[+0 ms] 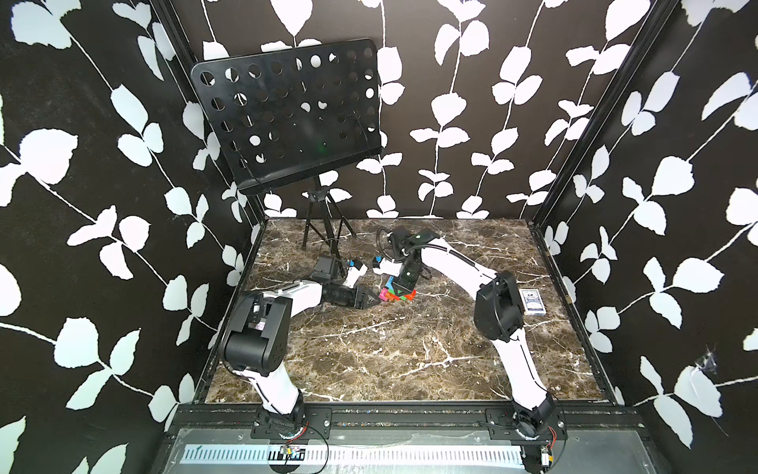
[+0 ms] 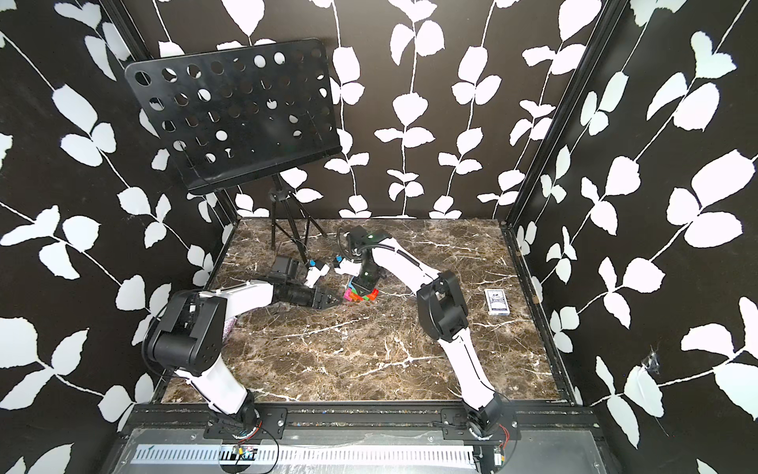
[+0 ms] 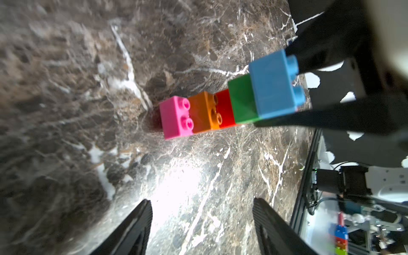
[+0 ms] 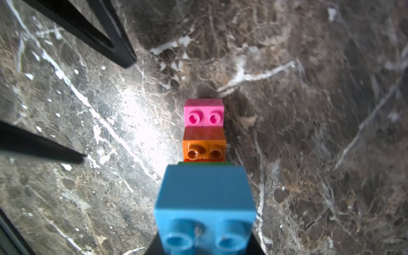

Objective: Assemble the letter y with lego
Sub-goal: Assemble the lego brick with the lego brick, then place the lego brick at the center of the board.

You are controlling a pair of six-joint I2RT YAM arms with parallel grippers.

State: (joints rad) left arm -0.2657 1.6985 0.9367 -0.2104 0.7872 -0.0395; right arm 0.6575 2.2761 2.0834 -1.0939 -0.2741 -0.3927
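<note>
- While its pink brick [image 3: 175,117] points down at the brown marbled tabletop [image 1: 410,361], the letter y [image 1: 396,296], a joined cluster of studded plastic lego bricks, is held in the right gripper [image 1: 400,287]; whether pink touches the stone I cannot tell.
- From pink the row runs orange brick [image 3: 202,112], red brick [image 3: 225,110], green brick [image 3: 241,101], light blue brick [image 3: 273,84].
- The right gripper's fingers [image 3: 331,114] are clamped on the light blue end.
- The left gripper [image 3: 202,199] sits just beside the letter's pink end, apart from it, its fingers [image 3: 132,227] spread with nothing between.
- A black perforated music stand [image 1: 295,162] rises behind the letter; a blue playing-card box [image 1: 532,301] lies well apart, beyond the right arm.
</note>
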